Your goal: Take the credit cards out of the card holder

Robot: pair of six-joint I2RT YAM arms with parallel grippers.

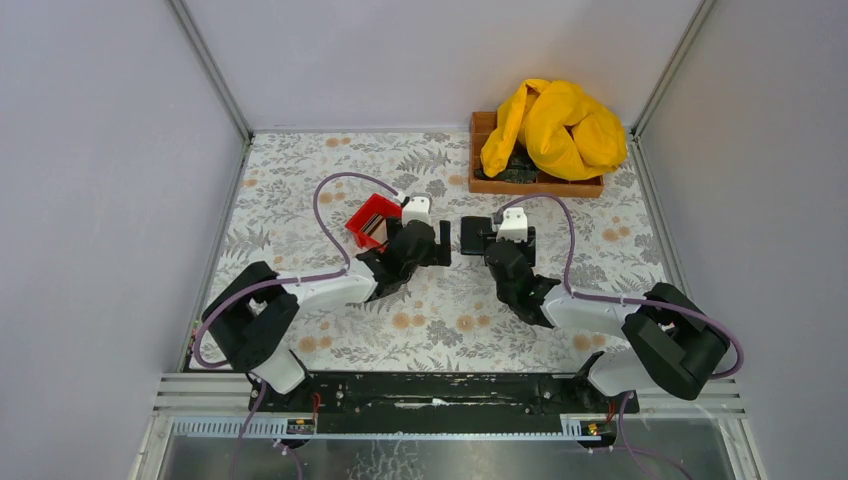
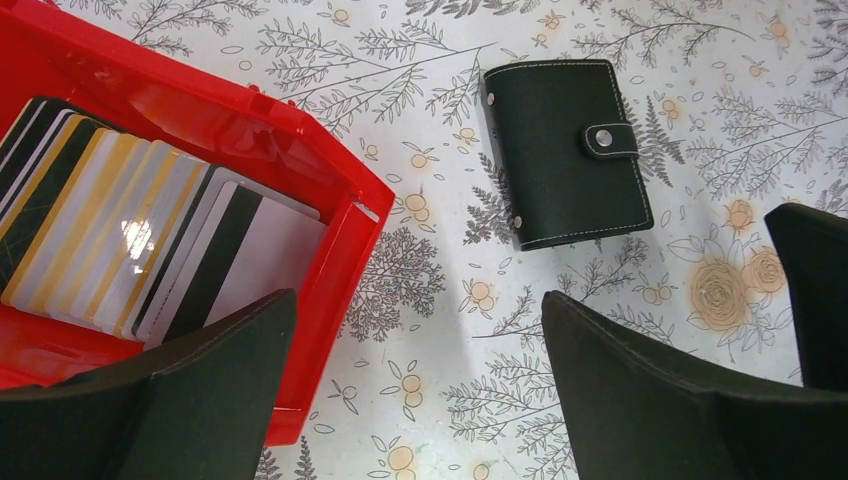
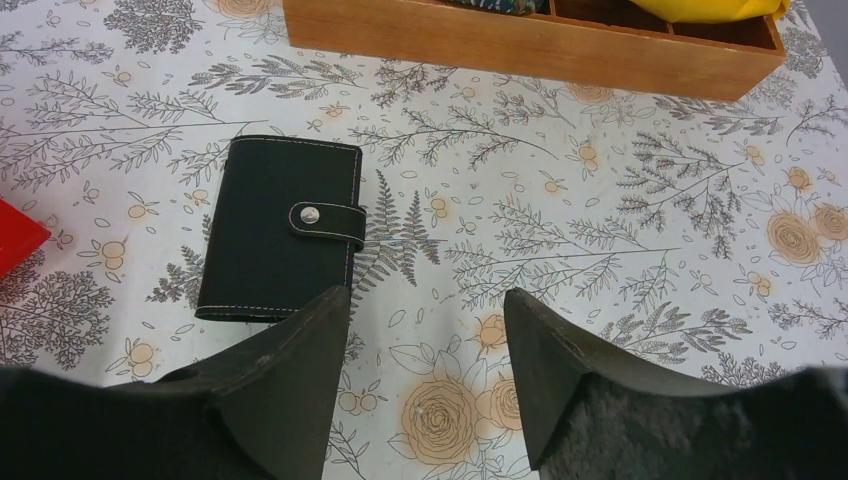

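The left gripper [image 2: 418, 310] and right gripper [image 3: 428, 295] are being held spread apart, empty. The card holder [image 3: 280, 228] is being seen lying snapped shut on the floral table [image 3: 620, 230] between them, and the credit cards [image 2: 130, 240] are being held stacked in the red bin [image 2: 335, 195].

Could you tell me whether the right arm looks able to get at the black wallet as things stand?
Probably yes: the wallet lies flat and snapped shut on the table, just ahead of the open right gripper, with nothing between them.
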